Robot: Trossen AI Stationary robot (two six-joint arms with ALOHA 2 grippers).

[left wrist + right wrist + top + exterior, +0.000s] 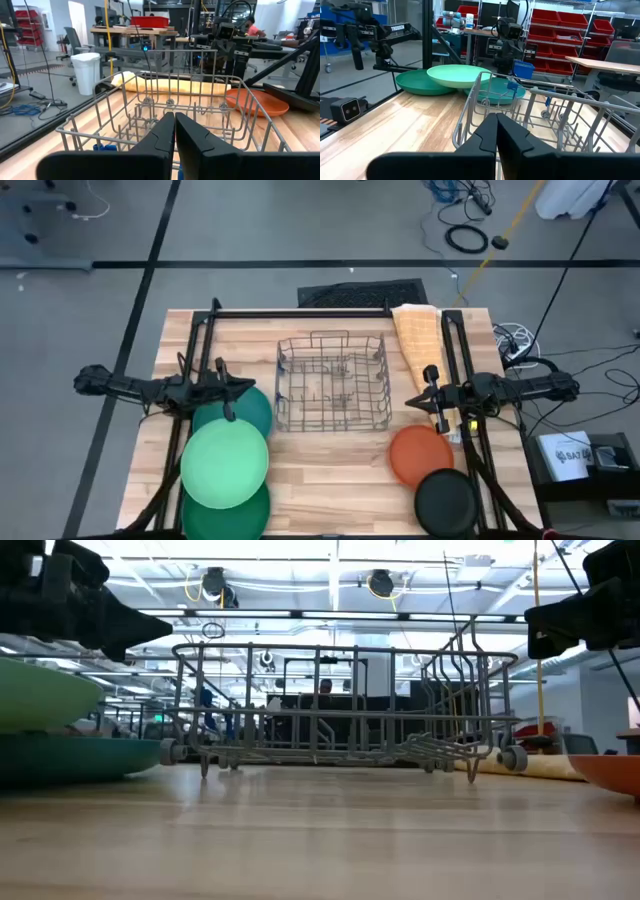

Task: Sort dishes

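Note:
Three large plates lie overlapped at the table's left near corner: a light green plate (224, 462) on top, resting on a teal plate (252, 410) and a dark green plate (226, 520). An orange plate (420, 454) and a black plate (446, 500) lie at the right near side. My left gripper (248, 386) hovers shut above the teal plate's far edge, pointing at the wire dish rack (333, 383). My right gripper (412, 401) hovers shut right of the rack, above the table. Both hold nothing.
The grey wire dish rack stands in the table's middle. A folded yellow-orange cloth (418, 340) lies at the far right, partly under my right arm. Black frame rails (300, 313) run along the far edge and both sides. Bare wood shows in front of the rack.

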